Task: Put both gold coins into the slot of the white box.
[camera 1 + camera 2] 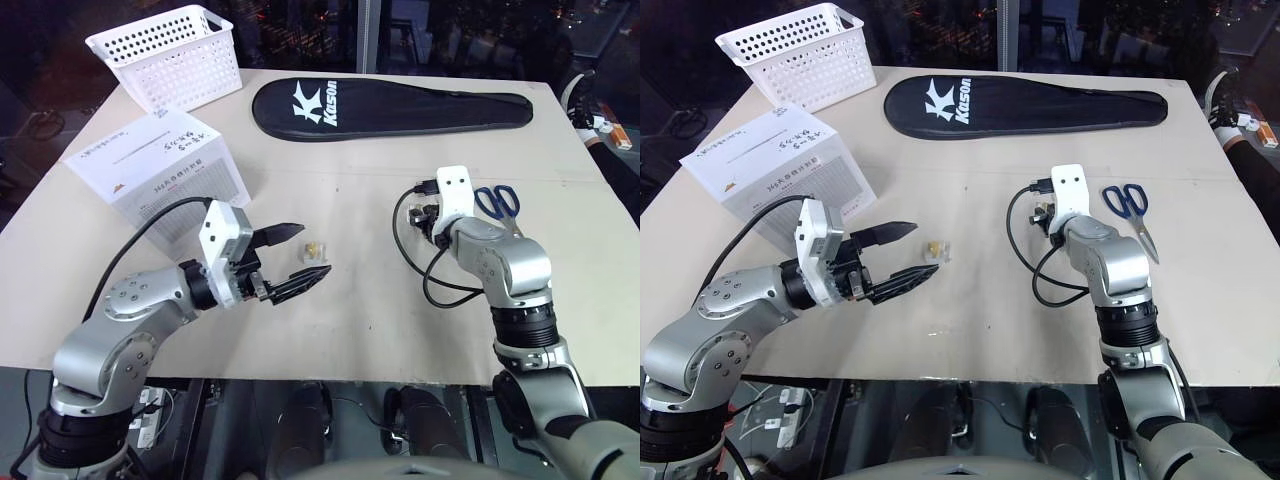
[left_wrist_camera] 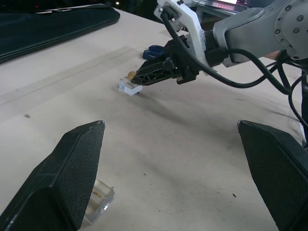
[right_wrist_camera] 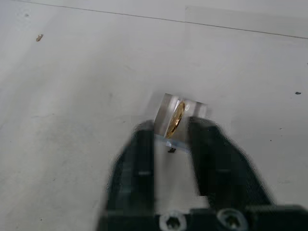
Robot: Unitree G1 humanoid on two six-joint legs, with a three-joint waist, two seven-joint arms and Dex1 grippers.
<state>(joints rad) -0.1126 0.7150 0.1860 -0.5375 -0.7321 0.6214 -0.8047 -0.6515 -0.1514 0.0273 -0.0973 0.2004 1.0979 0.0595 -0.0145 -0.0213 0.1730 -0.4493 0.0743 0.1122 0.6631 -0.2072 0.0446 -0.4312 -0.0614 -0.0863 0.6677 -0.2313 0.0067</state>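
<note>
The worktop (image 1: pixel 400 330) carries the white box (image 1: pixel 160 175) beyond the left tool (image 1: pixel 292 258), whose fingers stand wide apart around a gold coin (image 1: pixel 314 247) in its clear holder (image 2: pixel 98 202). The right tool (image 2: pixel 144 77) has its fingers drawn nearly together at the second gold coin (image 3: pixel 179 114), upright in its holder (image 3: pixel 168 115); grip uncertain.

gold coin (image 3: pixel 179 117): shiny gold | white box (image 1: pixel 160 170): white, black lettering, grey grid | basket (image 1: pixel 170 55): white, perforated | scissors (image 1: pixel 497 203): blue handles | racket cover (image 1: pixel 385 107): black, white logo
</note>
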